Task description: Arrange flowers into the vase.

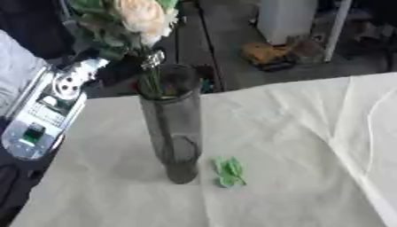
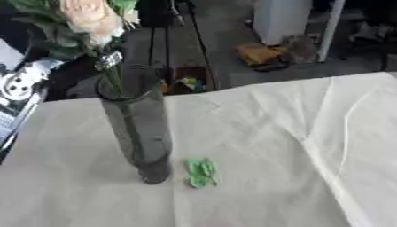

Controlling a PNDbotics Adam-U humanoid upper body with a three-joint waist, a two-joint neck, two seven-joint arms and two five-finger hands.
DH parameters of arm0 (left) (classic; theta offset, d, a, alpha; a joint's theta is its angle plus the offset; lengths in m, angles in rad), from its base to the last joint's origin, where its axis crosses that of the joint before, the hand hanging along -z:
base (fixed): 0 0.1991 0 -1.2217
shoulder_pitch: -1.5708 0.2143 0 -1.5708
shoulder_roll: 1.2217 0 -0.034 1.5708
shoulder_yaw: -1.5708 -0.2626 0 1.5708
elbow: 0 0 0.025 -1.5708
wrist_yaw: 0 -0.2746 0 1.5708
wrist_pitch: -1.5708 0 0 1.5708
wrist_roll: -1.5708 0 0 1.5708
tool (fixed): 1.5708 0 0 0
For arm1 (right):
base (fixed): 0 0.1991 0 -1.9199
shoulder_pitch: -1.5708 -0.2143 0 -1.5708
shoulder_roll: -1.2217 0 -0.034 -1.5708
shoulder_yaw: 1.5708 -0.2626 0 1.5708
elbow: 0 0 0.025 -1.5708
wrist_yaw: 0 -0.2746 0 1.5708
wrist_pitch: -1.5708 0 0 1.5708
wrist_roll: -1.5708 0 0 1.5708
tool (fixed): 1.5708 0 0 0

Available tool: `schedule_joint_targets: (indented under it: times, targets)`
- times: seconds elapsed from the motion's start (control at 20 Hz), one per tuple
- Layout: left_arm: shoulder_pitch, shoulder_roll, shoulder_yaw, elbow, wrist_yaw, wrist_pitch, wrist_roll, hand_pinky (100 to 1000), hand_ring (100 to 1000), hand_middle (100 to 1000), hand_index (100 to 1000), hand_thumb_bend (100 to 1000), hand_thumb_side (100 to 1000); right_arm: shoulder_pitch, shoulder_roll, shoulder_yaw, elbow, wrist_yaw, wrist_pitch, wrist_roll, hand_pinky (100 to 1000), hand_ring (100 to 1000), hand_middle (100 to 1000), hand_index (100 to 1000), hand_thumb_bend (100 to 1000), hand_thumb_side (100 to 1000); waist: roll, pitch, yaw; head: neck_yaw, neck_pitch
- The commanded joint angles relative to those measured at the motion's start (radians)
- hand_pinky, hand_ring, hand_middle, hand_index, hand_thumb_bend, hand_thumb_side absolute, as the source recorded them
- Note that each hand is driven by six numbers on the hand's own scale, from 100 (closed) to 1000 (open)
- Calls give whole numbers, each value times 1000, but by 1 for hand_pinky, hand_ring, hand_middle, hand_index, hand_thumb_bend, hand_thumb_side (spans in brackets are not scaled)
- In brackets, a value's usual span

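Note:
A tall dark glass vase (image 1: 174,128) stands on the white cloth left of centre. A bunch of flowers with a cream rose (image 1: 143,17) and green leaves rises from it, its stems (image 1: 155,82) inside the mouth and the heads leaning left. My left arm (image 1: 46,111), silver and white, comes in from the left. Its hand (image 1: 147,60) is up against the stems just above the rim, and its hold is too blurred to read. A small green leaf (image 1: 229,172) lies on the cloth right of the vase's foot. My right hand shows in neither view.
The white tablecloth (image 2: 294,146) covers the table and is creased at the right. Past the far edge is a dark floor with a yellow object (image 1: 263,53), a white box (image 1: 287,17) and a pole.

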State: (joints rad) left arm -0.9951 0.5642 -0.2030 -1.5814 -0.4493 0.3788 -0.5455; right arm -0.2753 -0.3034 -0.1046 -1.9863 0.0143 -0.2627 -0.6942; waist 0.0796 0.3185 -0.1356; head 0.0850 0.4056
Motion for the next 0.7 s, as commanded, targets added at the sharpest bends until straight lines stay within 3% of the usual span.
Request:
schedule_joint_targets:
  times: [0.05,0.1,0.15,0.3,0.5,0.7]
  targets:
    - [-25,32,22,-11,0,-4,-30,846,998,1000,1000,156,1000,-6,-11,-3,-14,-7,-1,5,477,463,343,653,100,954,-4,-24,0,-2,-12]
    - [-25,32,24,-12,-2,-5,-35,846,998,1000,1000,156,1000,-6,-11,-4,-14,-8,-1,5,477,463,343,653,100,954,-4,-24,0,-2,-12]
    - [-24,31,19,-10,-2,-8,-43,851,1000,1000,1000,411,1000,-6,-10,-3,-14,-8,0,5,477,463,342,654,100,954,-3,-23,-1,-2,-13]
    - [-27,31,21,-9,-6,-14,-77,850,1000,1000,1000,544,1000,-6,-10,-2,-14,-10,1,6,477,463,341,654,100,954,-3,-22,-2,0,-14]
    - [-28,32,30,-11,-16,-12,-95,847,1000,1000,1000,654,1000,-5,-9,-3,-14,-11,2,7,478,463,341,654,100,955,-2,-22,-2,1,-16]
    - [-27,34,35,-13,-27,-2,-89,846,1000,1000,1000,613,1000,-4,-9,-3,-14,-12,2,7,478,463,341,655,100,955,-2,-22,-2,2,-17]
